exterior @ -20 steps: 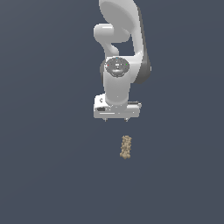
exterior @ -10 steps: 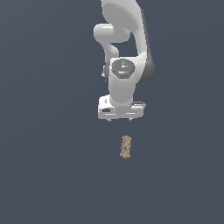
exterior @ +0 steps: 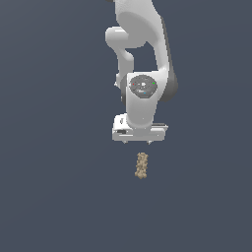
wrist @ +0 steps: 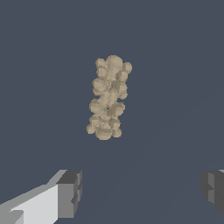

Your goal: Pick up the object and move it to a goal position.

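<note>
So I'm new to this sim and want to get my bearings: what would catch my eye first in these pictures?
The big white arm fills the upper middle of the exterior view, its gripper pointing down. Just below it, apart from it, lies the small knobbly tan object alone on the dark blue-grey ground. In the wrist view the object sits ahead of the two dark fingertips, which stand wide apart and hold nothing.

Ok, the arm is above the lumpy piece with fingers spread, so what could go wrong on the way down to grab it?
1. In the wrist view the object lies ahead of the line between the fingertips, so a straight descent of the end effector may close on nothing.
2. Its knobbly surface gives uneven contact, so it could twist or slip when squeezed.
3. It is much narrower than the open fingers, so one finger could nudge it aside first.
</note>
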